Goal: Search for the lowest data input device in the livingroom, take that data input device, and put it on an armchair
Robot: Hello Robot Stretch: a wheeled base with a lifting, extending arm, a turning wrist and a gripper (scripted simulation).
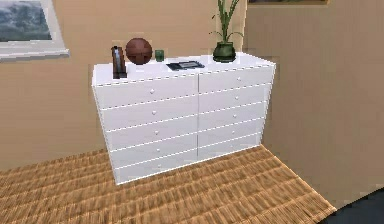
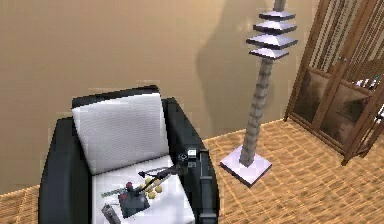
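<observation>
Forward view. A white dresser (image 1: 150, 120) with two columns of drawers stands against a tan wall at the frame's centre, on a wooden floor (image 1: 200, 195). Its top carries, from left to right:
- a dark upright item (image 1: 119, 62)
- a brown basketball (image 1: 139, 51)
- a small green cup (image 1: 159, 56)
- a flat dark item (image 1: 185, 66)
- a potted plant (image 1: 225, 40)

All of these sit high on the dresser top, so none is likely to be the lowest device sought. A white-framed window is at the upper left.

Arm side view. A black armchair (image 2: 60, 160) with a pale back cushion (image 2: 118, 135) occupies the lower left. The tool (image 2: 147, 180) sits low over the seat, its thin fingers pointing toward the frame's left. Just beside it, on the seat, lie a small dark thing (image 2: 131, 201) and a pale oblong thing (image 2: 107, 212). Either may be the data input device, but their shapes are too small to confirm. Because these things rest on the cushion at the tool's far end, it cannot be told whether the tool holds anything, nor how its fingers are set. The low position over the seat suits the placing step.

A tall floor lamp (image 2: 259, 100) with stacked shades stands right of the chair. A wooden cabinet (image 2: 335, 90) is at the far right.
</observation>
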